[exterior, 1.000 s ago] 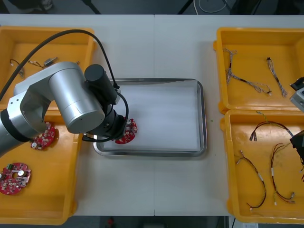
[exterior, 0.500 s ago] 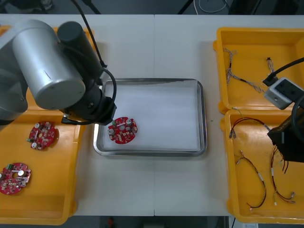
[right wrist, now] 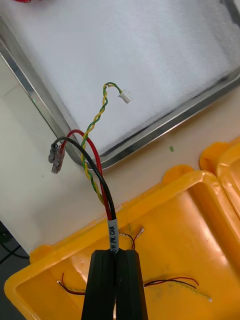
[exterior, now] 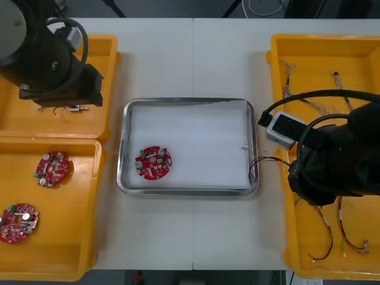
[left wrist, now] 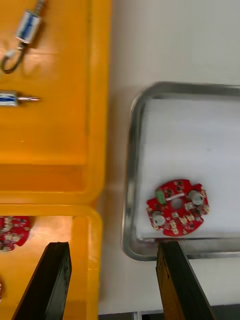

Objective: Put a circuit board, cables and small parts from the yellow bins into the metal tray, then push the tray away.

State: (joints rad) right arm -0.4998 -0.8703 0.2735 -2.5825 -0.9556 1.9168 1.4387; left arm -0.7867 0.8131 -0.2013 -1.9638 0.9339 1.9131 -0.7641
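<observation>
One circuit board (exterior: 153,162) lies flat in the metal tray (exterior: 189,101), toward its near-left corner, in the front view. Two more boards (exterior: 52,168) rest in the near-left yellow bin (exterior: 65,243). The left arm (exterior: 53,59) hangs over the far-left bin (exterior: 18,122). The right arm (exterior: 338,157) is over the inner edge of the near-right bin (exterior: 297,270), and a cable (exterior: 261,160) reaches from it across the tray's right rim.

From the right wrist, the right gripper (right wrist: 114,254) is clenched on that cable (right wrist: 95,170) just below its white label. The red and black strands bend off to clear-sleeved ends over the bare table (right wrist: 30,190), just outside the tray's rim (right wrist: 150,135). The twisted yellow-and-green strand rises over the tray's white inside and ends in a small white plug (right wrist: 125,96). More cables lie in the bin (right wrist: 190,220) under the fingers.

From the left wrist, the left gripper (left wrist: 112,246) is released, fingers wide apart and holding nothing. The board (left wrist: 177,207) sits in the tray's corner just beyond one finger (left wrist: 175,280). Small metal parts (left wrist: 27,25) lie in the far bin (left wrist: 60,125).
</observation>
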